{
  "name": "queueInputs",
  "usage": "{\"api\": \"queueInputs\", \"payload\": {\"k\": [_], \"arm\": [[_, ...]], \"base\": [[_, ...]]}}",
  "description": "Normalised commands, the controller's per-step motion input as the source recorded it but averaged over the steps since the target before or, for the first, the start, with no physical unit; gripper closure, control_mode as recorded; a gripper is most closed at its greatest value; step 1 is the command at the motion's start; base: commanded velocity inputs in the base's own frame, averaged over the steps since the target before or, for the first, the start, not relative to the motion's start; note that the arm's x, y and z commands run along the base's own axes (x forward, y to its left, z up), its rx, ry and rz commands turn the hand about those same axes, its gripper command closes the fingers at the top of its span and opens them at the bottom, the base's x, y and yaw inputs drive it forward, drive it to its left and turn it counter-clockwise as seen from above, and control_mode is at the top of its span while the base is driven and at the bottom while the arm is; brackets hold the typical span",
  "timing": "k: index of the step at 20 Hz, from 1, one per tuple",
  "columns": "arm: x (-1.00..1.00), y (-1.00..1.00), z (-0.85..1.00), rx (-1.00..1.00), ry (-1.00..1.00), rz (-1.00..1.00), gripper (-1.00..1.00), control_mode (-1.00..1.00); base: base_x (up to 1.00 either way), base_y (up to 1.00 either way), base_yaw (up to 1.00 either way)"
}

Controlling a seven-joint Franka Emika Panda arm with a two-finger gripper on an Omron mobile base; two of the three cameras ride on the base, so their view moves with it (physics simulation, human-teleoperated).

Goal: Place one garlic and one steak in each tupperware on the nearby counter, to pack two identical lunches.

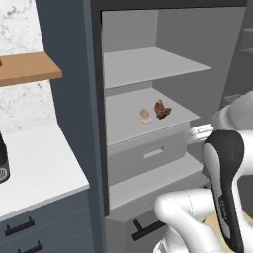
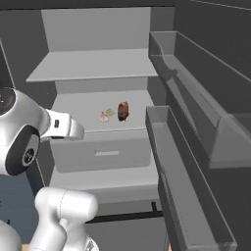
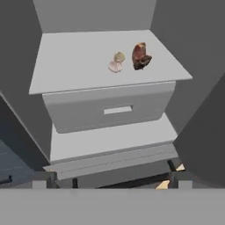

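**Garlic and steak parked on the fridge shelf**

Knobbly pale garlic (image 3: 116, 63) sits just beside a lumpy reddish-brown steak (image 3: 141, 56) on a smooth flat grey shelf (image 3: 70, 66), above a boxy drawer (image 3: 110, 110). Gripper (image 3: 112, 182) jaws spread wide, holding nothing, well back.

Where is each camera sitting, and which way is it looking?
Left base view: behind the arm on its left, looking forward and down into the open fridge; the white arm rises at lower right.
Right base view: behind on the right, facing the same shelves and the open door's bins; the arm rises at lower left.
Hand view: on the hand, looking along the open gripper at the shelf and drawer.
All three share the garlic beside the brown steak on the middle shelf.
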Motion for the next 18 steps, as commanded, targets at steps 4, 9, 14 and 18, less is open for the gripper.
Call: {"api": "queueInputs", "payload": {"k": [4,9,14,18], "arm": [[1.00,0.00,0.25,0.05,-0.01,0.00,-1.00,-1.00],[1.00,0.00,-0.47,0.00,0.02,-0.12,-1.00,-1.00],[1.00,0.26,-0.76,0.00,0.00,-0.16,-1.00,-1.00],[1.00,0.24,-0.55,0.00,0.00,-0.03,-1.00,-1.00]], "base": [[0.00,0.00,0.00],[0.00,0.00,0.00],[0.00,0.00,0.00],[0.00,0.00,0.00]]}}
